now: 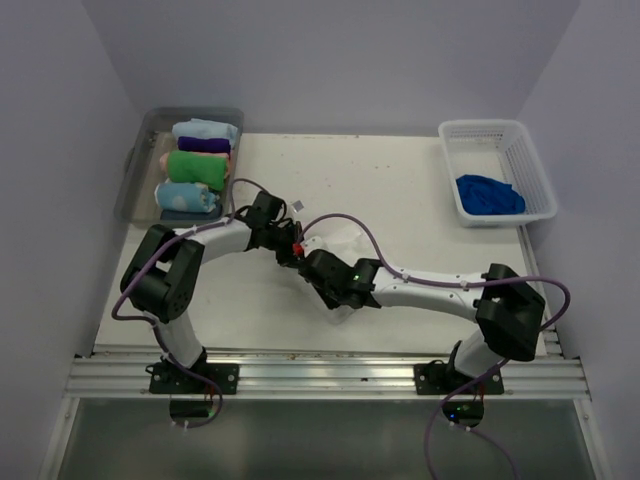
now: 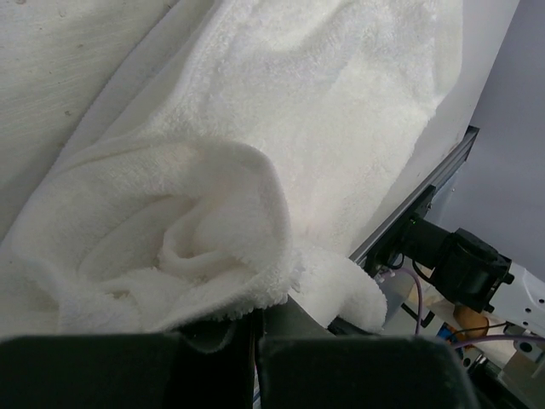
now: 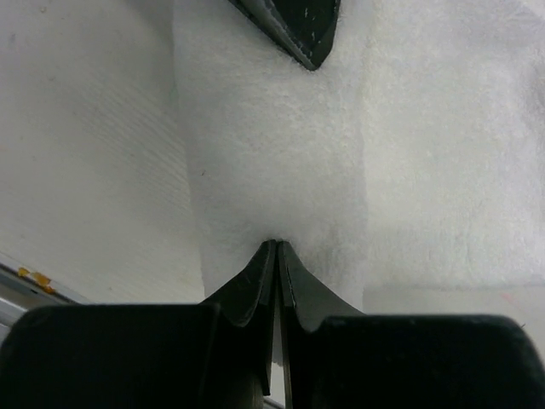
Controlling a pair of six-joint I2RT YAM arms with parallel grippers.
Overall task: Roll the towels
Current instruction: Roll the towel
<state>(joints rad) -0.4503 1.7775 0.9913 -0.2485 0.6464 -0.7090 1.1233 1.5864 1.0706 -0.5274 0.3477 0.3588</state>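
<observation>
A white towel (image 1: pixel 345 243) lies flat on the table's middle, one end bunched into a loose roll (image 2: pixel 196 247). My left gripper (image 1: pixel 287 247) is at that rolled end. In the left wrist view its jaws (image 2: pixel 255 317) are shut, with the towel's folds draped over the tips. My right gripper (image 1: pixel 316 266) is just beside it; in the right wrist view it (image 3: pixel 277 245) is shut on a pinch of the white towel (image 3: pixel 341 153) near its edge. A dark fingertip of the left gripper (image 3: pixel 294 21) shows at the top of that view.
A clear bin (image 1: pixel 138 165) at the back left holds several rolled towels, among them green (image 1: pixel 198 165), purple and light blue. A white basket (image 1: pixel 520 150) at the back right holds a crumpled blue towel (image 1: pixel 488 194). The metal rail (image 1: pixel 320 375) runs along the near edge.
</observation>
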